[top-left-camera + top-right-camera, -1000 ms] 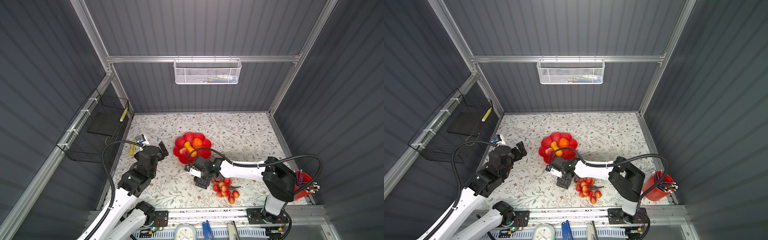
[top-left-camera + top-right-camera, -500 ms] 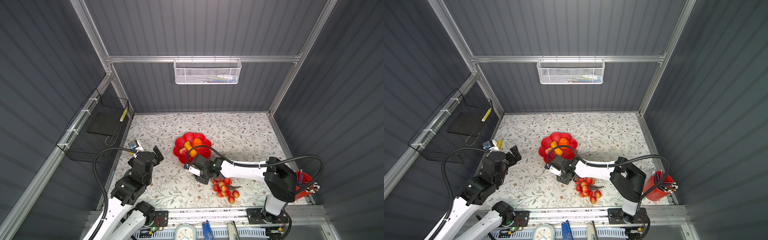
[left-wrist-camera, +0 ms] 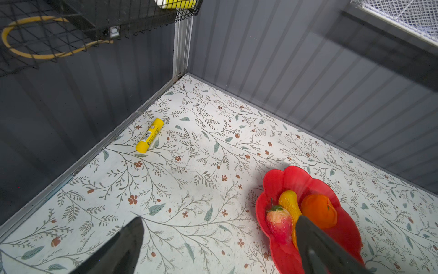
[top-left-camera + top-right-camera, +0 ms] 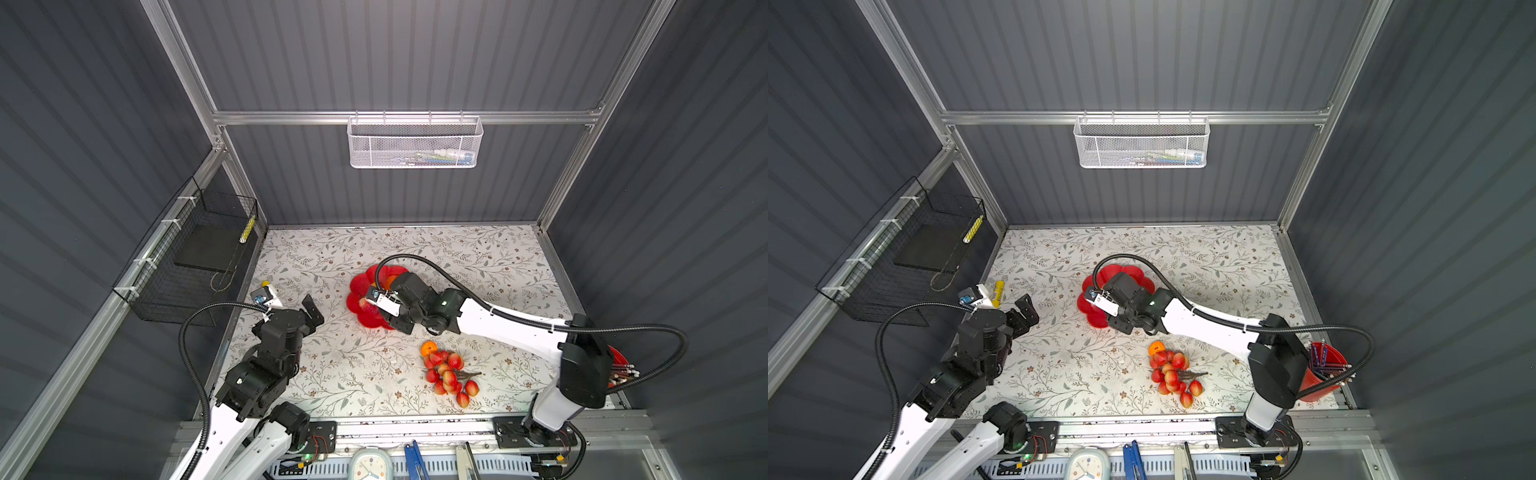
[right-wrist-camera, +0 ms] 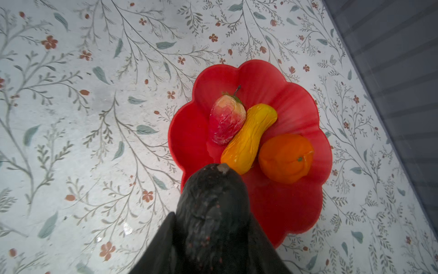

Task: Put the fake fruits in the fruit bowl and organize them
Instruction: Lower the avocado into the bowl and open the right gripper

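Note:
The red scalloped fruit bowl [image 5: 260,78] holds a strawberry-like fruit [image 5: 226,121], a yellow squash-like piece [image 5: 248,137] and an orange [image 5: 285,157]. My right gripper [image 5: 211,227] is shut on the dark avocado [image 5: 213,197], held over the bowl's near rim. In both top views this gripper [image 4: 395,322] covers part of the bowl [image 4: 357,291]. A second orange [image 4: 428,348] and the red berry bunch [image 4: 446,374] lie on the table in front. My left gripper [image 4: 315,311] stands open and holds nothing, left of the bowl [image 3: 291,178].
A yellow glue stick [image 3: 149,135] lies by the left wall. A red cup of pencils [image 4: 1325,370] stands at the front right corner. A black wire basket [image 4: 195,257] hangs on the left wall and a white mesh basket [image 4: 415,143] on the back wall.
My right gripper shut on the avocado on the table between bowl and berries, then carried it up over the bowl's rim. The left arm drew back a little toward the front left.

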Robot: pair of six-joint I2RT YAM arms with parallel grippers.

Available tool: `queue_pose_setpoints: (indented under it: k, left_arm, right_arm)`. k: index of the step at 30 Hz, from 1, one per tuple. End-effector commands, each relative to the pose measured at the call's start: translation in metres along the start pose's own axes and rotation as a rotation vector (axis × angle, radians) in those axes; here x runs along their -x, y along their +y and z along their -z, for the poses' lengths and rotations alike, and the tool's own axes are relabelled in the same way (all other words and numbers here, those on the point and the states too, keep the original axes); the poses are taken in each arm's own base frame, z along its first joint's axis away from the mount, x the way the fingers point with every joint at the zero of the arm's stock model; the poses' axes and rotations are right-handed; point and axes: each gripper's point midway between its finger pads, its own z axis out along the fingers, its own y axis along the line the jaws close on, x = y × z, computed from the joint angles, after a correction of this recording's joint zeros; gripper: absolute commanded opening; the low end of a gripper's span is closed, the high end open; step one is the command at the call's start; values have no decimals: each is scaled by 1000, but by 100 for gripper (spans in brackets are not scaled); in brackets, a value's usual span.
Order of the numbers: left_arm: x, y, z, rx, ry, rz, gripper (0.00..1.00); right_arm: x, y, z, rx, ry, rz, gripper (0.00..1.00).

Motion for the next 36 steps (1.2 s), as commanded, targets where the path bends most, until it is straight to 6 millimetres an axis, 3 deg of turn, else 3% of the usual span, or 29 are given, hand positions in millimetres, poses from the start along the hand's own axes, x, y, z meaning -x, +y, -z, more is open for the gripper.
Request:
queue_pose_setpoints:
  k: [1, 7, 13, 17, 22, 25, 29, 32, 36]
  left_arm:
    - [-5, 3, 3, -8, 13, -5, 100]
    - [-4, 5, 8, -28, 8, 8, 100]
    - [-3, 3, 10, -42, 10, 10, 100]
    - [-3, 1, 9, -42, 15, 5, 100]
    - [0, -2, 8, -49, 12, 4, 100]
    - [1, -4, 8, -54, 13, 4, 100]
    - [1, -7, 7, -67, 8, 10, 100]
    - [1, -9, 6, -76, 5, 13, 100]
    - [1, -13, 4, -86, 12, 6, 100]
  right_arm:
    - [11, -8, -17, 24, -32, 64, 28]
    - [16, 4, -46, 101, -47, 122, 33]
    - [11, 4, -65, 103, -9, 103, 58]
    - [20, -2, -50, 99, -47, 30, 70]
    - [35, -17, -5, 53, -85, -119, 78]
    - [18, -25, 27, 2, -14, -280, 81]
    - [-39, -19, 52, -64, 132, -525, 84]
    - [-86, -3, 56, -44, 246, -692, 87]
    - [-129, 18, 50, -33, 362, -786, 95]
